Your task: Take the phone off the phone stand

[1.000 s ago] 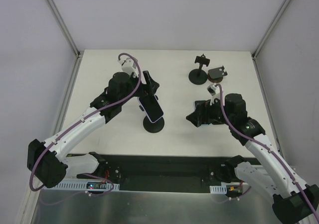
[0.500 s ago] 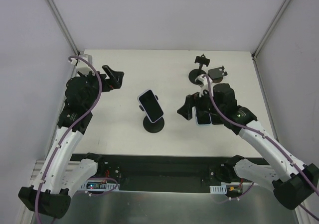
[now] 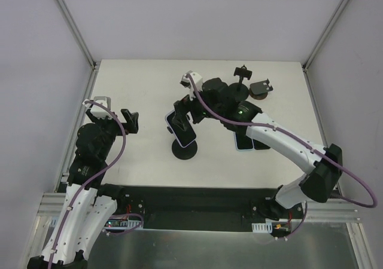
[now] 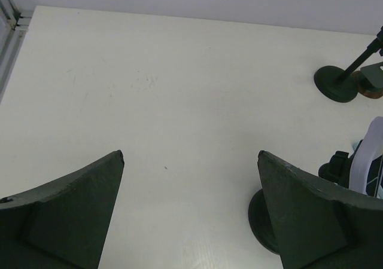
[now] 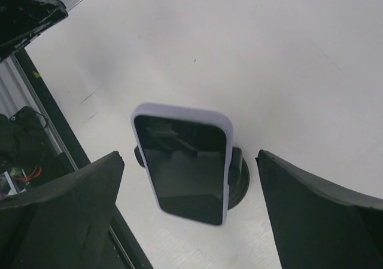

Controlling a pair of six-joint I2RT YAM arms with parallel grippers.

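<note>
We see the phone (image 5: 184,161) propped on its phone stand (image 5: 239,176), framed between the spread fingers of the right gripper (image 5: 188,158), which hovers over it and grips nothing; the left gripper (image 4: 190,158), likewise wide open, hangs well apart over the table (image 4: 179,89)

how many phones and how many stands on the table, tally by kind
phones: 3 (one on a stand, what look like two lying flat, partly hidden)
stands: 3 (one holding a phone, two empty at the back)
total: 6
</note>
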